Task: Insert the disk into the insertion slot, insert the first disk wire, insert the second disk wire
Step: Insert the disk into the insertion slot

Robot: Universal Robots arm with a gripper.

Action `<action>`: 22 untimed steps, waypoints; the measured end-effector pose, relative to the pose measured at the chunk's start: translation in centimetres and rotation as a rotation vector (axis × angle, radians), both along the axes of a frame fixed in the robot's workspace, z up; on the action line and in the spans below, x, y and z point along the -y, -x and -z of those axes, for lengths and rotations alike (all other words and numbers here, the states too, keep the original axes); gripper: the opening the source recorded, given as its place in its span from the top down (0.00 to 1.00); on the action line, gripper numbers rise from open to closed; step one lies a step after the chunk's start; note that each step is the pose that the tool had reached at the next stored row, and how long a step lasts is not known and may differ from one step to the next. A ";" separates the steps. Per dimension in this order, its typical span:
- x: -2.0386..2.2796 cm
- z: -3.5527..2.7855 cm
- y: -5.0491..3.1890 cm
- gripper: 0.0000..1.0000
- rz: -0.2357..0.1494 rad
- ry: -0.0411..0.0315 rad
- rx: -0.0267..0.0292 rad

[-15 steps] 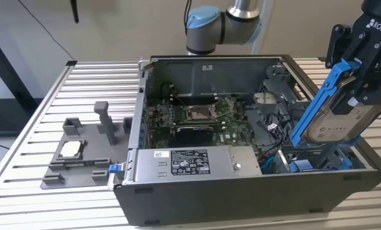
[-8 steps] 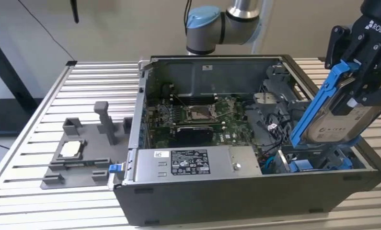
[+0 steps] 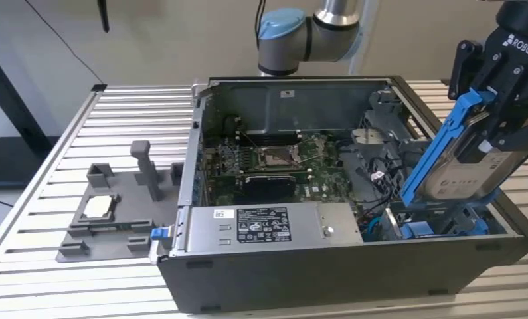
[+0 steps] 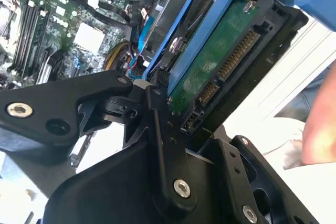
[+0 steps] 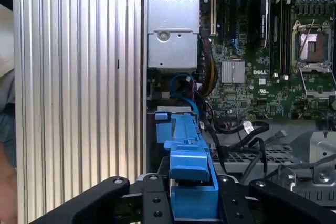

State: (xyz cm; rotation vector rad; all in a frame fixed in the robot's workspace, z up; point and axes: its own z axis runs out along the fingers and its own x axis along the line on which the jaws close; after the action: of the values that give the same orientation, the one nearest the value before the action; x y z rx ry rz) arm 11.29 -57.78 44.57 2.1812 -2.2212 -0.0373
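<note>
End effector [image 3: 492, 126]: clamped on the disk [image 3: 463, 169], which is held tilted over the insertion slot [image 3: 436, 227] (blue clips). Adjacent: loose cables [image 3: 376, 178], power supply [image 3: 264, 224]. Fixture tray [image 3: 104, 219] on slatted surface [image 3: 33, 199].

Exterior view: gripper [image 3: 492, 126] body cut off by frame edge; insertion slot [image 3: 423, 230] below it mostly hidden behind disk [image 3: 454, 166] and case wall [image 3: 335, 272]. Second wrist view: blurred hand [image 4: 321, 124] beside gripper, cropped at edge.

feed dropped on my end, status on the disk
Gripper shut on disk. Disk tilted, lower end over insertion slot, not seated. Loose black cables beside the slot.
</note>
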 end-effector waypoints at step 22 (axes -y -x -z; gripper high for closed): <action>0.08 1.25 0.00 0.67 0.000 -0.0002 -0.0038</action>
State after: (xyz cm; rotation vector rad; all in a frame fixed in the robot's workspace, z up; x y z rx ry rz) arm 11.29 -57.86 43.32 2.1794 -2.2194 -0.0417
